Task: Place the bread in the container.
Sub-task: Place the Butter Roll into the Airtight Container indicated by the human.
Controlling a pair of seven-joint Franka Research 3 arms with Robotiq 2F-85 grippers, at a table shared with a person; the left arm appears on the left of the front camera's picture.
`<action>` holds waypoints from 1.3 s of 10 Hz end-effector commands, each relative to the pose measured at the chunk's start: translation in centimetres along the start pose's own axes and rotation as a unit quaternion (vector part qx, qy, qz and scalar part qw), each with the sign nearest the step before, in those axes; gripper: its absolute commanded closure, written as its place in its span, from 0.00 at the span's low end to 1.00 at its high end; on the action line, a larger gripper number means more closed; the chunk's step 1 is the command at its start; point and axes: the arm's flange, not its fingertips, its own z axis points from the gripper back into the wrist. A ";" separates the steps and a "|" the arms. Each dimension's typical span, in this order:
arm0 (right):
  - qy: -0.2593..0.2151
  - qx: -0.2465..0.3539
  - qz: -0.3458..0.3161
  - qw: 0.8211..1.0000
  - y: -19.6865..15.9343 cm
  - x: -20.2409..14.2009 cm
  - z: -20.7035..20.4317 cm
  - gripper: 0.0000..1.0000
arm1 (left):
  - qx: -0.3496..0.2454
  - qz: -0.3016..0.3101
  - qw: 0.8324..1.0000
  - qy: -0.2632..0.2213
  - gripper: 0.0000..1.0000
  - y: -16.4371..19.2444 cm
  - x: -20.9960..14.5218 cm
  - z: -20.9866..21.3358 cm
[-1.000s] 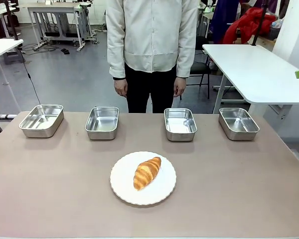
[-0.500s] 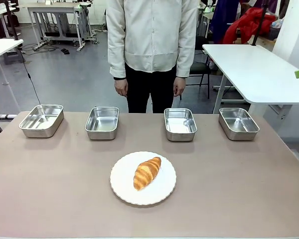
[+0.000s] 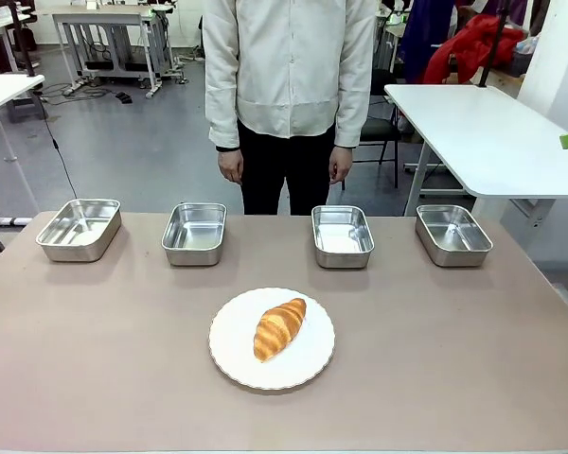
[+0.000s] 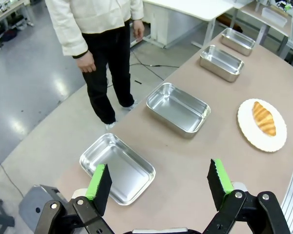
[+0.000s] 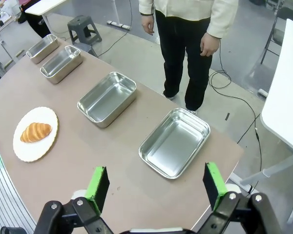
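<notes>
The bread point(image 3: 279, 328), a golden-brown croissant, lies on a round white plate point(image 3: 308, 364) at the table's near middle. Several identical shiny steel trays stand in a row along the far edge, each with nothing in it; which one is the container I cannot tell. My left gripper point(image 4: 159, 183) hangs open high above the leftmost tray point(image 4: 118, 168), with the bread point(image 4: 263, 118) far off to its right. Over the rightmost tray point(image 5: 175, 142) my right gripper point(image 5: 155, 183) is open too, the bread point(image 5: 35, 132) far to its left. Neither holds anything.
A person point(image 3: 289, 85) in a white jacket stands behind the far edge, a hand point(image 3: 230, 166) hanging at each side. The brown table point(image 3: 95, 359) has bare room around the plate. A white table point(image 3: 492, 132) stands at the back right.
</notes>
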 end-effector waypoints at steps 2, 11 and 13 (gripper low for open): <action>-0.005 0.003 0.002 1.000 0.0 -0.1 0.0 0.00 | 0.002 0.000 1.000 -0.006 0.00 -0.1 0.1 0.2; -0.005 0.003 0.002 1.000 0.0 -0.1 0.0 0.00 | 0.002 0.000 1.000 -0.006 0.00 -0.1 0.1 0.2; -0.005 0.003 0.002 1.000 0.0 -0.1 0.0 0.00 | 0.002 0.000 1.000 -0.006 0.00 -0.1 0.1 0.2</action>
